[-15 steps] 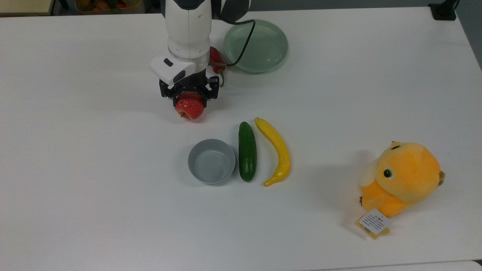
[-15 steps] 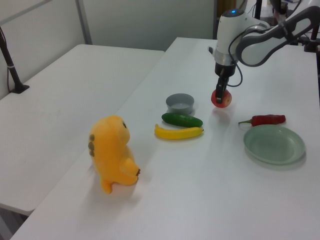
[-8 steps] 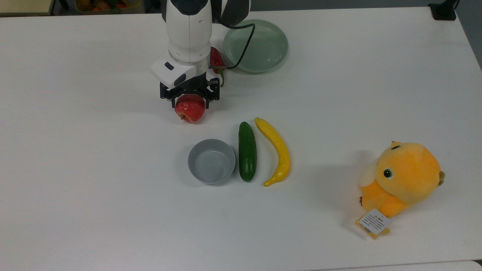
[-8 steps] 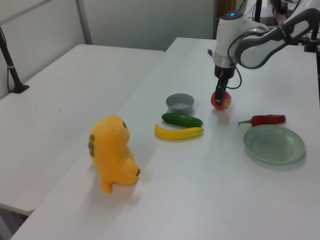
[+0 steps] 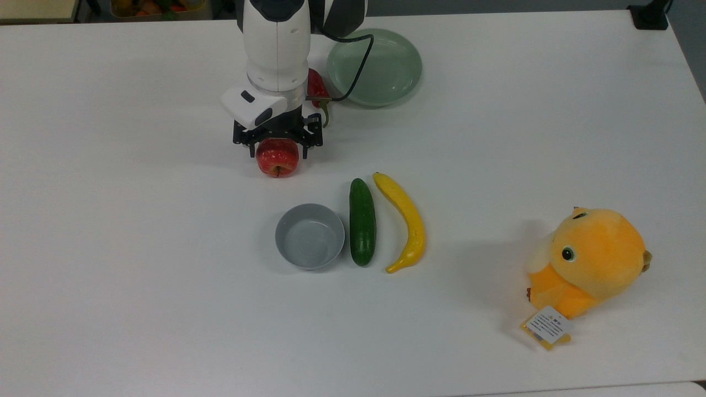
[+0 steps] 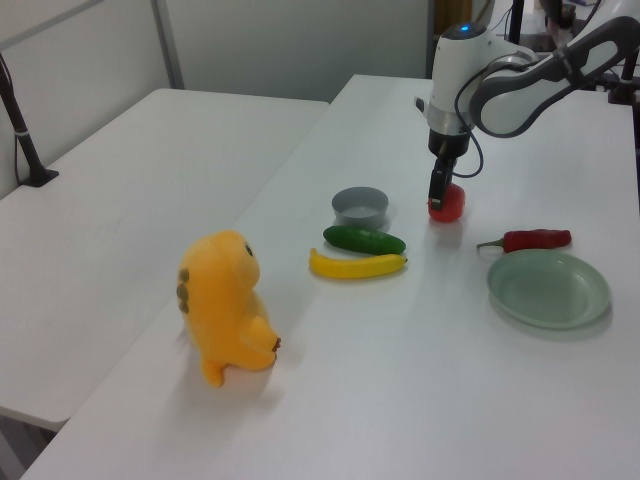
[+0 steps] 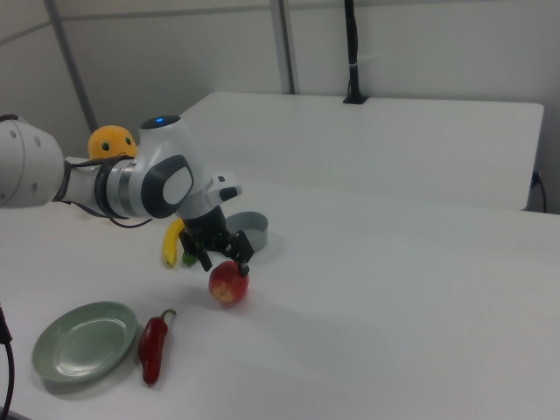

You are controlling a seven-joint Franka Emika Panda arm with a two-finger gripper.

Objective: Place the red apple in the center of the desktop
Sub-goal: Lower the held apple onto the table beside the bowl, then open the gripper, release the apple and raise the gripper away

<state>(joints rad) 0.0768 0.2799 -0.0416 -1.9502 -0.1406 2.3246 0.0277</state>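
Red apple (image 5: 277,160), glossy w/ pale speckles, sits on the white tabletop (image 5: 138,220) w/ the hand (image 5: 277,144) just above it; the fingers don't grip it. Grey bowl (image 5: 309,236) near below it in top view; open room toward the top view's left, edges well apart.

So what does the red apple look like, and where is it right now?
The red apple is round, glossy and red with pale speckles, and a small stem dimple faces the top view's bottom. It sits at the tip of the gripper, whose black fingers are open at its sides. It is down at the white desktop, seemingly resting on it. The grey bowl stands nearby, apart from it.
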